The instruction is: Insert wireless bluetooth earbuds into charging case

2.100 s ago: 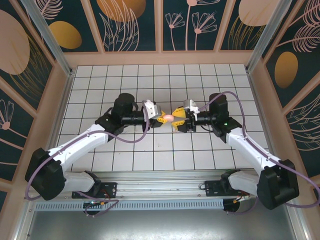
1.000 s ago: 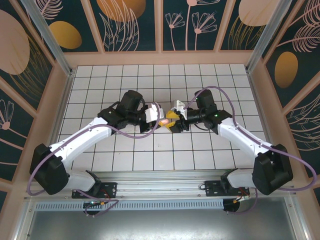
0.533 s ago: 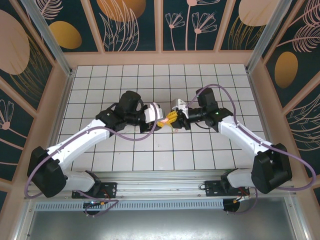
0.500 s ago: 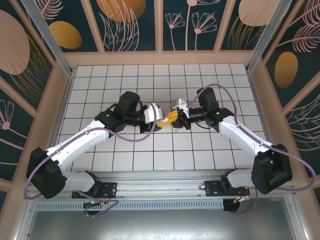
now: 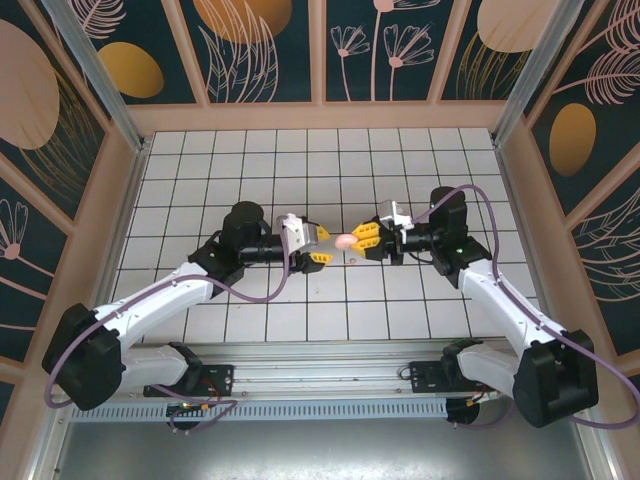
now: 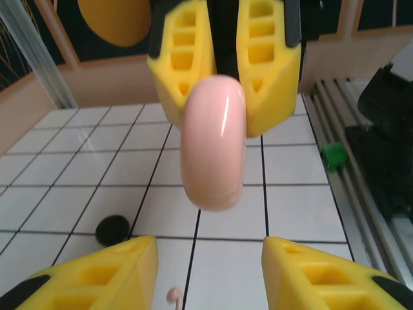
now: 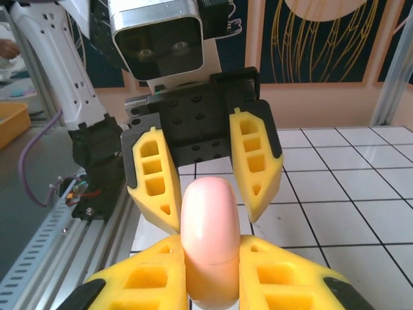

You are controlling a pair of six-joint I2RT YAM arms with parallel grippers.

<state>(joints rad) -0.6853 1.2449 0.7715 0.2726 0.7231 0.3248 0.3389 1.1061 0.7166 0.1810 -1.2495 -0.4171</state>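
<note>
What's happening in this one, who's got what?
The right gripper pinches a pink case edge-on in the air above the tiled table. The left gripper faces it with its jaws open, not touching the case. Below, a small black round thing and a tiny pink earbud lie loose on the tiles. No earbud is being put in yet.

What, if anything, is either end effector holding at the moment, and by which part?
The right end effector clamps the pink charging case across its faces near one rim; left end effector open.
</note>
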